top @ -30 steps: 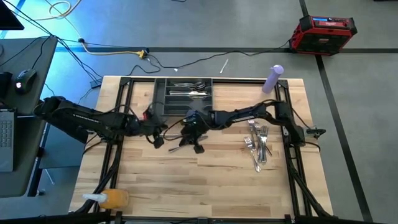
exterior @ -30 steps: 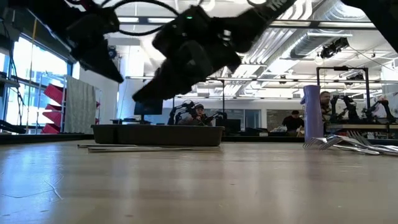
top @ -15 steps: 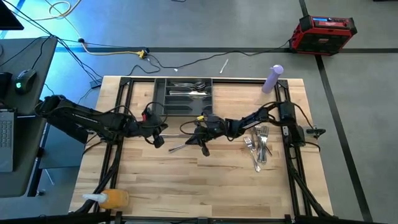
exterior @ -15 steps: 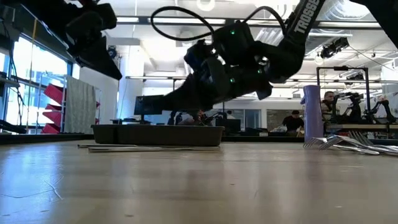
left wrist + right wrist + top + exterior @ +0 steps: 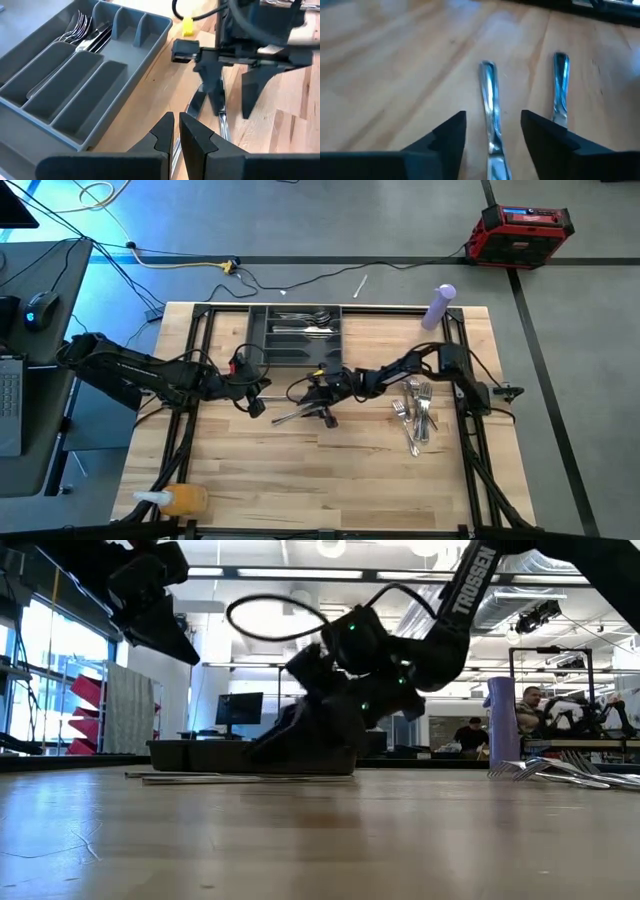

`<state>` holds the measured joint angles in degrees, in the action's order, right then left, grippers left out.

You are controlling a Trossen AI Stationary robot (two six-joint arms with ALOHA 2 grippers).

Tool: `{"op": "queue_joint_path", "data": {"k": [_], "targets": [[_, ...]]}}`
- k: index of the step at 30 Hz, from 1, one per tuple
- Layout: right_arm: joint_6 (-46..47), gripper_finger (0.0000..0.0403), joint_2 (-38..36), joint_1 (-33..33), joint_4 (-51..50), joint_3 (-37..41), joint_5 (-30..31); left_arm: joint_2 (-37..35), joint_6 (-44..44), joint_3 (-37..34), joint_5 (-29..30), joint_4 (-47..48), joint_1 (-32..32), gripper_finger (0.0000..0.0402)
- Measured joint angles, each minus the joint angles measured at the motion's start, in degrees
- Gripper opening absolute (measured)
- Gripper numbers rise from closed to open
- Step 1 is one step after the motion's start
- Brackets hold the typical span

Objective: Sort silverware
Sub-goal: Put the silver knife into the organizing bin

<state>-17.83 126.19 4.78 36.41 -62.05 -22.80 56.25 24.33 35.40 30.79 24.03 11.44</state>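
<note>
Since the earlier frame my right gripper (image 5: 322,416) is dropping low near the table's (image 5: 250,480) middle, just in front of the tray (image 5: 262,340), and its fingers are now standing wide around one handle (image 5: 491,107) of two loose silverware pieces (image 5: 290,416). I am keeping that handle centred before closing, with the neighbouring handle (image 5: 560,85) outside. My left gripper (image 5: 176,136) is hovering nearby, pinched narrow and empty; the main silverware pile (image 5: 415,412) is lying near the table's right edge.

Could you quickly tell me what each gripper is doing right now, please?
Left gripper: shut, holding nothing.
Right gripper: open, astride a utensil handle on the table.
</note>
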Motion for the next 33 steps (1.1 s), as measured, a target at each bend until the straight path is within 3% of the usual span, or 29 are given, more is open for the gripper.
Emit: {"op": "queue_joint_path", "data": {"k": [8, 14, 20, 23, 26, 33], "targets": [[-1.67, 0.0165, 0.31, -0.02, -6.55, -1.14, 2.64, 0.00, -0.52, 0.00, 0.04, 0.04, -0.02, 0.0011], [-1.32, 0.0115, 0.80, -1.41, -10.33, -1.37, 3.30, -0.01, -0.52, 0.00, 0.08, 0.05, -0.02, 0.0011], [4.22, 0.0051, 0.88, -3.21, -12.40, -1.37, 4.47, 0.00, -0.52, 0.02, 0.09, 0.05, -0.02, 0.0011], [6.23, 0.0037, 0.94, -3.93, -12.92, -1.37, 4.87, 0.00, -0.52, 0.02, 0.09, 0.05, -0.02, 0.0011], [5.95, 0.0051, 0.91, -4.58, -13.10, -1.29, 8.15, 0.00, -0.52, 0.02, 0.09, 0.05, -0.02, 0.0011], [7.32, 0.0137, -0.65, -4.61, -13.20, -1.04, 9.04, 0.00, -0.52, 0.04, 0.07, 0.00, -0.02, 0.0011]]}}
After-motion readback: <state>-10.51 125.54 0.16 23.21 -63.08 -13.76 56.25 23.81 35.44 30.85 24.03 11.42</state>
